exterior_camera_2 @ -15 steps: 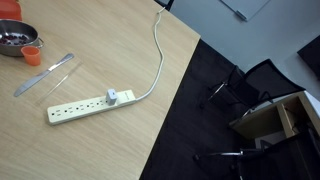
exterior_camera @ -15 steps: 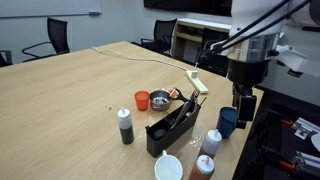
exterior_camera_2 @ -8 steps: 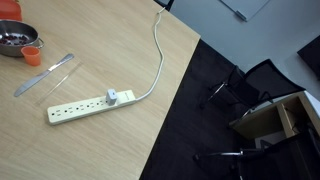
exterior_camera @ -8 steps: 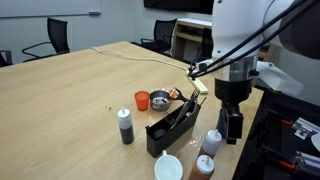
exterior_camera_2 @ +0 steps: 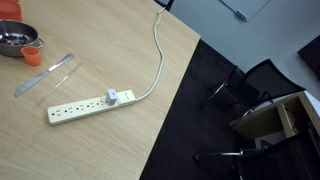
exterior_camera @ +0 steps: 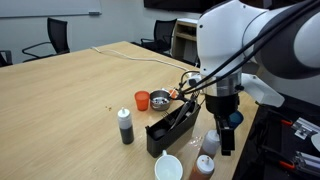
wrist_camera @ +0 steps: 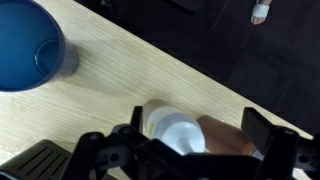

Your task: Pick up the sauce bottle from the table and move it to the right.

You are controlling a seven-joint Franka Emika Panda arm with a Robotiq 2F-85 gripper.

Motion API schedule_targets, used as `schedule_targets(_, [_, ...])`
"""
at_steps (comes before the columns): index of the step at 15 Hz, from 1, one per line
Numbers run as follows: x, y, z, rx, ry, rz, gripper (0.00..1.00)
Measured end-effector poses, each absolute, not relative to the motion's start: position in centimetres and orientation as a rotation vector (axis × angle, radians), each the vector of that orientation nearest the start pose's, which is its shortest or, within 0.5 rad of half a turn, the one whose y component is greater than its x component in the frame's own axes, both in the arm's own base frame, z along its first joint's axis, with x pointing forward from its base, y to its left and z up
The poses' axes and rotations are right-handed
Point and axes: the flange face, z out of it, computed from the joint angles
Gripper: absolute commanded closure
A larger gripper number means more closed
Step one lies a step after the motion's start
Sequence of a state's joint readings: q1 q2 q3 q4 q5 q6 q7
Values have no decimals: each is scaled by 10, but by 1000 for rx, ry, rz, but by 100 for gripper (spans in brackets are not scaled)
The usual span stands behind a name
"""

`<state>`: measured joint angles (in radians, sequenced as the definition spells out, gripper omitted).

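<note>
At the worktop's (exterior_camera: 70,90) 4 o'clock corner in an exterior view: sauce bottle (exterior_camera: 211,143) upright, close to the edge. Pale body, white cap.

Pincer (exterior_camera: 226,147) hangs just beside the bottle at its 3 o'clock, pointing down. Contact not clear from this angle.

Wrist view: white cap (wrist_camera: 180,135) sits low in the picture, between the two dark fingers. Jaws wide, one on either side of the cap, nothing clamped. A brownish shape lies against the cap at 3 o'clock; cannot tell what it is. Blue cup (wrist_camera: 25,45) at 10 o'clock from the cap, standing on the wood grain and apart from it.

Around the bottle, exterior view:
- red-orange bottle (exterior_camera: 204,168) at 6 o'clock, near it
- white cup (exterior_camera: 168,167) at 8 o'clock
- black tray (exterior_camera: 170,130) at 9 o'clock, long side running toward 1 o'clock
- dark bottle (exterior_camera: 125,126) beyond the tray, upright
- orange cup (exterior_camera: 142,100) and bowl (exterior_camera: 160,98) side by side at 11 o'clock

Power strip (exterior_camera_2: 85,106) lies flat near the worktop's edge in an exterior view, well apart from the bottles.
</note>
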<state>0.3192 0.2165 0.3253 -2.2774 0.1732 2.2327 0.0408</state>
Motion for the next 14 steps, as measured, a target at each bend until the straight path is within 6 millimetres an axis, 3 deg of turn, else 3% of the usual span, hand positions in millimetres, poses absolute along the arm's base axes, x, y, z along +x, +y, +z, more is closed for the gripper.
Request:
schedule_targets(11, [419,303,218,-2922,-669,517,0])
schedule_targets(14, [424,303,213,-2919,-661,521,13])
